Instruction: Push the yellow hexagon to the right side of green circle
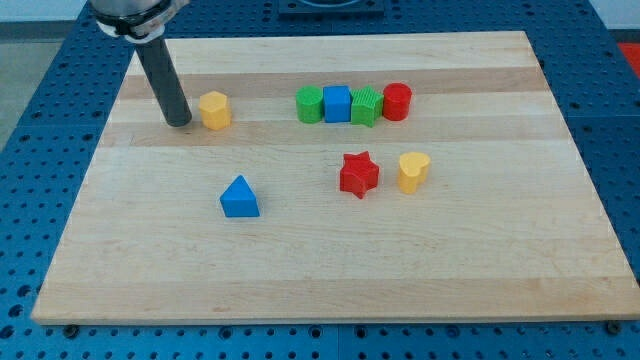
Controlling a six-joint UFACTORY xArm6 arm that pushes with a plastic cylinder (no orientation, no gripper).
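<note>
The yellow hexagon (215,109) lies on the wooden board at the view's upper left. My tip (179,122) rests on the board just left of it, a small gap apart. The green circle (310,104) is the left end of a row at the view's top centre, well to the right of the hexagon. The row continues with a blue cube (337,104), a green star-like block (367,106) and a red cylinder (397,101), all touching or nearly so.
A red star (359,175) and a yellow heart-shaped block (413,171) lie below the row at the centre right. A blue triangle (240,197) lies below the hexagon. The wooden board (330,280) sits on a blue perforated table.
</note>
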